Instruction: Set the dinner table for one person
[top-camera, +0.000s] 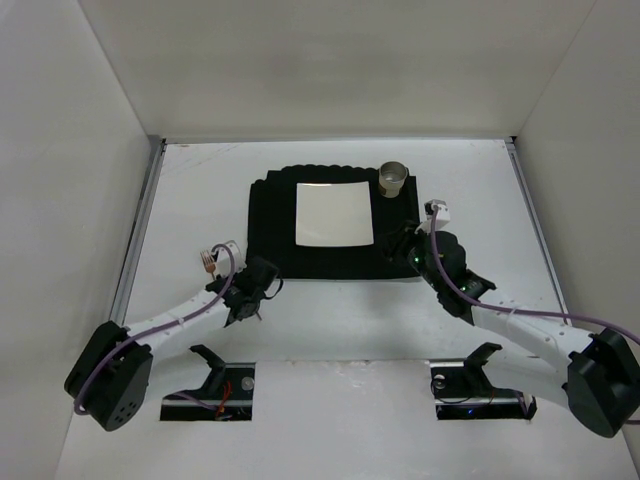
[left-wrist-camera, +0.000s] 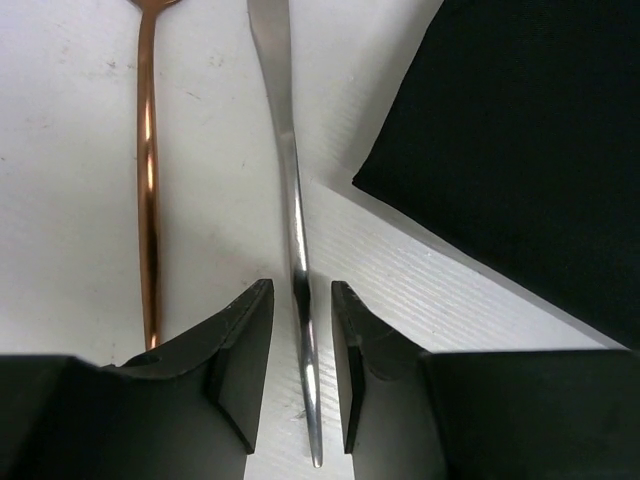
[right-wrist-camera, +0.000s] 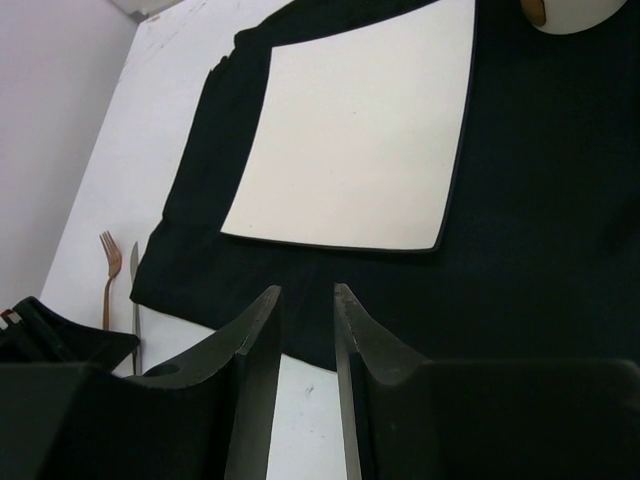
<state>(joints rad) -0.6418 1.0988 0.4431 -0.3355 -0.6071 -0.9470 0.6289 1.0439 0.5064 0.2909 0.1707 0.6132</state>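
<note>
1. Two arms reach over the dinner table (top-camera: 200, 190), the white tabletop under everything, which fills the view from above.
2. A black placemat (top-camera: 270, 230) lies at its middle, with a white square plate (top-camera: 335, 213) on it and a cup (top-camera: 393, 179) at the mat's far right corner.
3. Left of the mat, a copper fork (left-wrist-camera: 148, 200) and a silver knife (left-wrist-camera: 290, 200) lie side by side on the bare table.
4. The left gripper (left-wrist-camera: 302, 300) is low over the knife's handle. Its fingers are slightly apart, one on each side, with a sliver of gap showing.
5. The right gripper (right-wrist-camera: 307, 300) hangs over the mat's right side, fingers narrowly apart and holding nothing.
</note>
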